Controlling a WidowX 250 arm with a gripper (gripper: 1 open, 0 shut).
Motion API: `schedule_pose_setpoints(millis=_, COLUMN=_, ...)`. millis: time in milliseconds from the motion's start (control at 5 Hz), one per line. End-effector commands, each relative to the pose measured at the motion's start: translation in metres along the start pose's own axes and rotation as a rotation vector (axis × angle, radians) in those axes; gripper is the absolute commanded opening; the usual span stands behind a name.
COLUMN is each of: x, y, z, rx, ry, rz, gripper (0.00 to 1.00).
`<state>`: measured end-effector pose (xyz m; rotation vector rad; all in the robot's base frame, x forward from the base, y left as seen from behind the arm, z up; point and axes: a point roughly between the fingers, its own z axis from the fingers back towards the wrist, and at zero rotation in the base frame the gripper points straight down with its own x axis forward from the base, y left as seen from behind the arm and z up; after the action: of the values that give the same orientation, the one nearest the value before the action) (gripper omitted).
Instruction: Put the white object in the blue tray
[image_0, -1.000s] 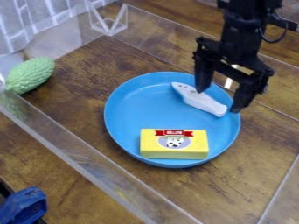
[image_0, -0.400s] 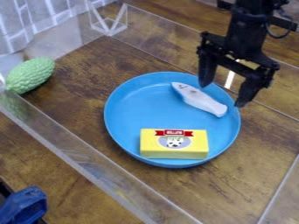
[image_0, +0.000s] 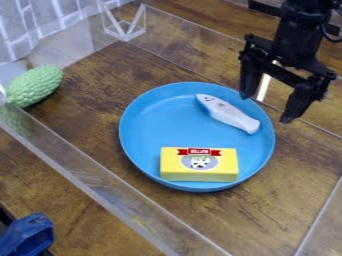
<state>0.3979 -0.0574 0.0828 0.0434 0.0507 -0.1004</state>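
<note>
With its jaws apart, the gripper (image_0: 283, 101) is positioned nr. the tray's rim; white obj. (image_0: 227, 114) lies in blue tray (image_0: 150, 130), w/ yellow box (image_0: 199, 164).

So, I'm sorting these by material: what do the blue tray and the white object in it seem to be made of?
The blue tray looks like smooth plastic with a slight sheen, judging by its even, saturated colour and moulded-looking raised rim. The white object is probably plastic too, with its smooth pale surface and rounded ends, though a coated material can't be ruled out.
</note>
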Motion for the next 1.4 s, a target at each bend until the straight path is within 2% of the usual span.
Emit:
schedule_pose_setpoints(millis=0, x=0.01, y=0.018, z=0.023, rx=-0.001, ry=-0.049, rz=0.027, gripper=1.0)
schedule_pose_setpoints(millis=400, x=-0.006, y=0.024, z=0.036, rx=-0.028, ry=-0.016, rz=-0.043, gripper=1.0)
schedule_pose_setpoints(millis=600, x=-0.012, y=0.027, z=0.036, rx=-0.044, ry=-0.003, rz=0.023, gripper=1.0)
schedule_pose_setpoints(millis=800, x=-0.015, y=0.031, z=0.037, rx=-0.047, ry=0.002, rz=0.079, gripper=1.0)
schedule_pose_setpoints(millis=1200, x=-0.002, y=0.008, z=0.018, rx=-0.037, ry=0.003, rz=0.009, gripper=1.0)
